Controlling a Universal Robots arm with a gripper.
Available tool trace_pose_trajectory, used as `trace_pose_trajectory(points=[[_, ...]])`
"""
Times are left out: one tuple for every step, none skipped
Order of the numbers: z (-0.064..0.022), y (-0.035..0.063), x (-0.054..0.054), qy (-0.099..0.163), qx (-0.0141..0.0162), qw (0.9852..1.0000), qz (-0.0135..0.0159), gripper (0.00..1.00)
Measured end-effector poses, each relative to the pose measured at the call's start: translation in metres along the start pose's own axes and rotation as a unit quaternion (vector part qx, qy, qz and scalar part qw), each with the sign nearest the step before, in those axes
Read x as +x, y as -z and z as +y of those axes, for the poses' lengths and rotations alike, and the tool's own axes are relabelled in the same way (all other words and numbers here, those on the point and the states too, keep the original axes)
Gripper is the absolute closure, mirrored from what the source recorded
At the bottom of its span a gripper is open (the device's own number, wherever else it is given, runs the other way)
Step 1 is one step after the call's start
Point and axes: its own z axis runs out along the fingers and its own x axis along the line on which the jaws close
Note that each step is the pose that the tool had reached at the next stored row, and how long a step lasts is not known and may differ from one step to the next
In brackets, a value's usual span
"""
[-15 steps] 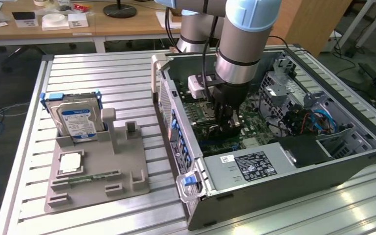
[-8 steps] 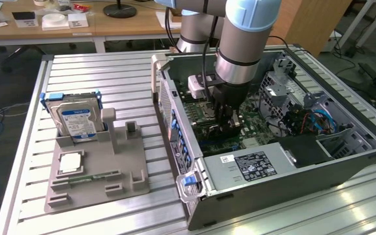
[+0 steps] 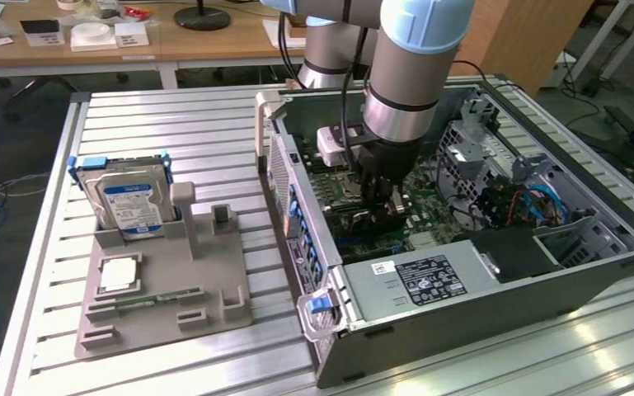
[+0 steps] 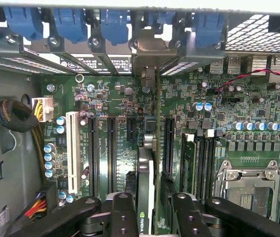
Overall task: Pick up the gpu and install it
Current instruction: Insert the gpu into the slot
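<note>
Not gripping the gpu (image 4: 146, 190), the gripper (image 4: 148, 217) has its fingers (image 4: 122, 215) part open on both sides of the card, down inside the open case (image 3: 613, 239). From the wrist view the card stands upright over the motherboard (image 4: 238, 98), running toward the rear bracket openings (image 4: 149, 47), with the black slots (image 4: 111, 153) on either side of it. I can't tell whether its edge is already in a slot or just above one.

My take on doing this bit well: the card's edge has to sit dead parallel to the slot, and the metal bracket end has to line up with the gap at the back wall under the blue clips (image 4: 112, 22). Any tilt and it'll jam on one end. Push straight down, evenly, no twisting.

In the exterior view the arm (image 3: 410, 74) reaches straight down into the case, so the approach looks decent. Outside, the hard drive (image 3: 129, 202) sits in the grey holder (image 3: 174, 313) on the table (image 3: 162, 132), well apart from all this.
</note>
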Motion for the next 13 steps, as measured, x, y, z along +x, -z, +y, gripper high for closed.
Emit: trace_pose_trajectory(points=[[0.0000, 0.0000, 0.0000, 0.000, 0.0000, 1.0000, 0.0000, 0.65], [0.0000, 0.0000, 0.0000, 0.000, 0.0000, 1.0000, 0.0000, 0.65], [0.0000, 0.0000, 0.0000, 0.000, 0.0000, 1.0000, 0.0000, 0.65], [0.0000, 0.0000, 0.0000, 0.000, 0.0000, 1.0000, 0.0000, 0.59], [0.0000, 0.0000, 0.0000, 0.000, 0.0000, 1.0000, 0.0000, 0.59], [0.0000, 0.0000, -0.0002, -0.001, 0.0000, 1.0000, 0.0000, 0.59], [0.0000, 0.0001, -0.0004, -0.002, 0.0000, 1.0000, -0.0011, 0.59], [0.0000, -0.0001, -0.0006, -0.002, 0.0001, 1.0000, -0.0024, 0.59], [-0.0001, -0.0001, -0.0008, -0.004, 0.0002, 1.0000, -0.0033, 0.59], [0.0000, -0.0001, -0.0009, -0.005, 0.0002, 1.0000, -0.0039, 0.59], [0.0000, -0.0001, -0.0009, -0.007, 0.0003, 1.0000, -0.0041, 0.59], [0.0000, -0.0001, -0.0009, -0.011, 0.0004, 0.9999, -0.0041, 0.59], [0.0000, -0.0001, -0.0009, -0.015, 0.0005, 0.9999, -0.0040, 0.59]])
